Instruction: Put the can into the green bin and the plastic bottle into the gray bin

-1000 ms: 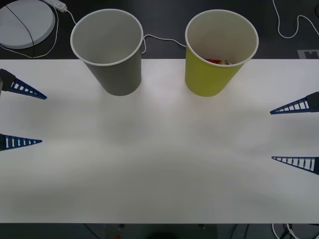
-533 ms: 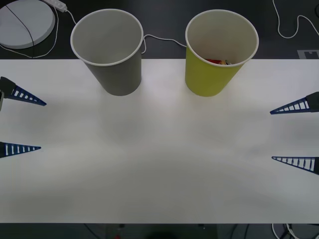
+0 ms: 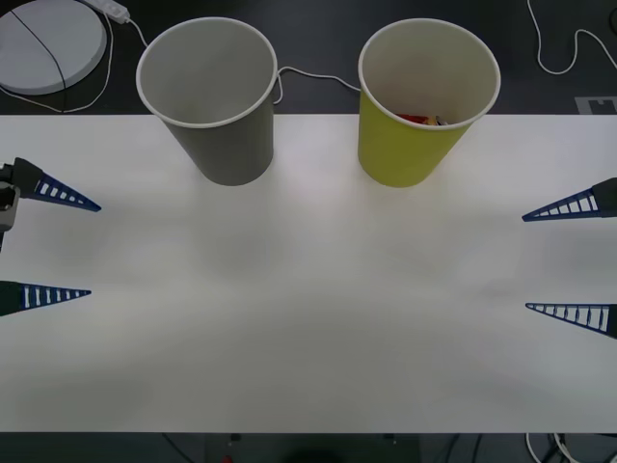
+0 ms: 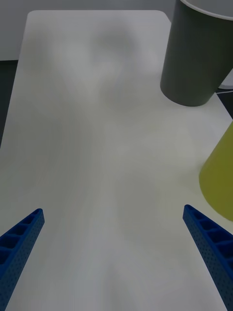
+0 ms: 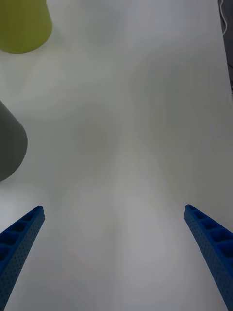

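We are finding the can (image 3: 421, 120) lying inside the green bin (image 3: 410, 145); left gripper (image 3: 58, 246) and right gripper (image 3: 569, 260) are hovering spread wide, empty.

Tabletop (image 3: 308, 328): I see it spread before me, both bins standing at its far edge.
Gray bin (image 3: 214, 96): far edge, left of centre, upright.
Green bin (image 3: 424, 101): far edge, right of centre, upright, beside the gray bin but apart from it.
Can (image 3: 420, 120): inside the green bin, low against its near wall; I can make out just a part of it.
Left tool (image 3: 58, 246): at the tabletop's left edge, fingers spread, nearer me than the gray bin.
Right tool (image 3: 569, 260): at the right edge, fingers spread, nearer me than the green bin.
Round disc (image 3: 48, 43): off the tabletop, behind its far left corner.
Cable (image 3: 308, 77): behind the tabletop, between the two bins.
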Robot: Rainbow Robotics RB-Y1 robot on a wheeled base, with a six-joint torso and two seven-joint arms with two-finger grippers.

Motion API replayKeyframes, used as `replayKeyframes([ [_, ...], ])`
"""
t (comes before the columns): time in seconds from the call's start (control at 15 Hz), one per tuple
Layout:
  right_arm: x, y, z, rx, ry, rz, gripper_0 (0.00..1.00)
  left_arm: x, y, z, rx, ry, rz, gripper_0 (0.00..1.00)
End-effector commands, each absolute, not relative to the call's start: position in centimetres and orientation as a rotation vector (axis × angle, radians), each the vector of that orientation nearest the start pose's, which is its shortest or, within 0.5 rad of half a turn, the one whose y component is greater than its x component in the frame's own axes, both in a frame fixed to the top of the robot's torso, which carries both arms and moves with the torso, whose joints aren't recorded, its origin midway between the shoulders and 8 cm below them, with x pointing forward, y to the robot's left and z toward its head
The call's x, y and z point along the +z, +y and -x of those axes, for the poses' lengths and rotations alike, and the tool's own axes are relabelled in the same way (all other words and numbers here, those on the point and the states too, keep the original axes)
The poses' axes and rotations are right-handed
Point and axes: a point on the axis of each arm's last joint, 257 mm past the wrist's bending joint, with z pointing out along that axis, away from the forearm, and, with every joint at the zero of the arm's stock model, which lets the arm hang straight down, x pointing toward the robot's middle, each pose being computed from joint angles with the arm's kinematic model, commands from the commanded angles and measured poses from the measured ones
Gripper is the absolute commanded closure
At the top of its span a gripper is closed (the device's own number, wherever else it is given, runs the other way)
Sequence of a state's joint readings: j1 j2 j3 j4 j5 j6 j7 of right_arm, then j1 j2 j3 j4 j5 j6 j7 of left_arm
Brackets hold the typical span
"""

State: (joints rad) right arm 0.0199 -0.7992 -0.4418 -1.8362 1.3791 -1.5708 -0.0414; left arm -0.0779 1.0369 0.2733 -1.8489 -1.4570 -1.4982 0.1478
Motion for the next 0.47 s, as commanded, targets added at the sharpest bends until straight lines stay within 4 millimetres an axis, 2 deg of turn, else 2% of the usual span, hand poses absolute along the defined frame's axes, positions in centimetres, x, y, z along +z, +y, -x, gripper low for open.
replayKeyframes([
  [0.07, -13.99, -28.20, -35.05, 0.343, 1.455, 1.582, 0.00, -14.27, 30.18, -36.81, -0.211, 1.600, -1.802, 0.00],
  [0.47, -13.99, -28.20, -35.05, 0.343, 1.455, 1.582, 0.00, -14.27, 30.18, -36.81, -0.211, 1.600, -1.802, 0.00],
])
